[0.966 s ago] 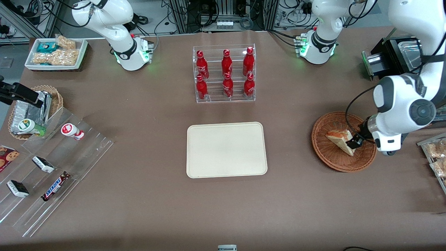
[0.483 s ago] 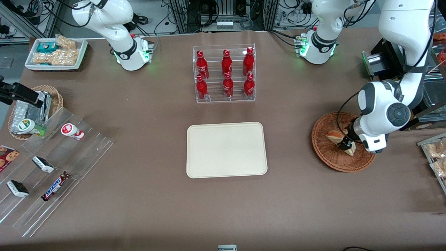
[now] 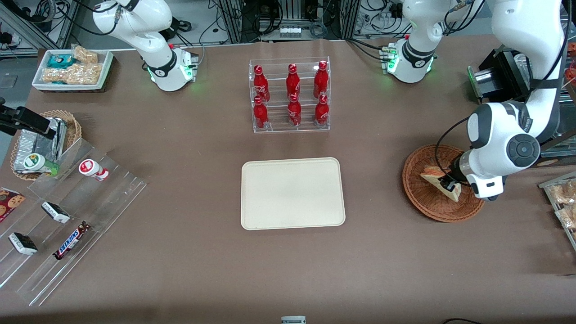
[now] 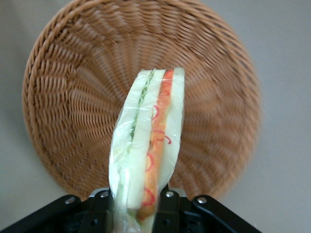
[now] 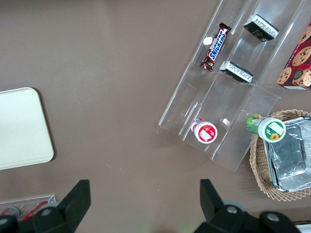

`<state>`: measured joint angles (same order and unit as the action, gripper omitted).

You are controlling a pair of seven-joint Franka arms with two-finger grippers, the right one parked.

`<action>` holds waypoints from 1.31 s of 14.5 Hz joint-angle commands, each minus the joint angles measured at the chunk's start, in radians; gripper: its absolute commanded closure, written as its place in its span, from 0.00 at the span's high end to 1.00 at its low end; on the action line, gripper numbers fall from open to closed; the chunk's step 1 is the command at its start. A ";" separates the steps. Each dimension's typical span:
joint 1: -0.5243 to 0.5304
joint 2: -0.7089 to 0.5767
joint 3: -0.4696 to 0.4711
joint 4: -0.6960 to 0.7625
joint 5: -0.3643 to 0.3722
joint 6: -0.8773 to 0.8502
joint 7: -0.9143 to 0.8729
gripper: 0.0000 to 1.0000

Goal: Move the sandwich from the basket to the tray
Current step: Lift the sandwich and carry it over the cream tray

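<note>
The sandwich (image 3: 435, 176) is a clear-wrapped wedge of pale bread with red-orange and green filling. It lies in the round brown wicker basket (image 3: 423, 198), toward the working arm's end of the table. My left gripper (image 3: 448, 185) is shut on the sandwich's wide end. In the left wrist view the sandwich (image 4: 148, 145) stands between my two black fingers (image 4: 167, 206), on the basket's woven floor (image 4: 73, 97). The cream-beige tray (image 3: 292, 193) lies flat in the middle of the table, bare.
A clear rack of red bottles (image 3: 290, 96) stands farther from the front camera than the tray. Snack trays (image 3: 562, 202) lie beside the basket at the table's edge. A clear stepped display (image 3: 67, 216) and a foil-packet basket (image 3: 42, 141) sit toward the parked arm's end.
My gripper closed on the sandwich as the arm moved down a little. The arm's wrist shifted slightly over the basket.
</note>
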<state>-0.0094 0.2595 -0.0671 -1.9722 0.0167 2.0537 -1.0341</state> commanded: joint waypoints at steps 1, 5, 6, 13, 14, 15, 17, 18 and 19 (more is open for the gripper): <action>-0.120 0.012 -0.007 0.113 -0.009 -0.075 -0.006 0.03; -0.297 0.067 -0.025 0.186 -0.047 -0.066 0.054 0.04; -0.343 0.105 -0.033 0.234 -0.053 -0.066 0.054 0.04; -0.567 0.363 -0.068 0.452 -0.041 0.123 0.138 0.07; -0.593 0.388 -0.068 0.461 -0.040 0.172 0.137 0.06; -0.606 0.408 -0.066 0.466 -0.040 0.204 0.138 0.06; -0.630 0.441 -0.066 0.480 -0.038 0.235 0.141 0.06; -0.648 0.455 -0.066 0.481 -0.024 0.237 0.140 0.06; -0.656 0.467 -0.066 0.481 0.003 0.238 0.134 0.07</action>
<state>-0.6396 0.6945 -0.1449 -1.5288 -0.0138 2.2899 -0.9075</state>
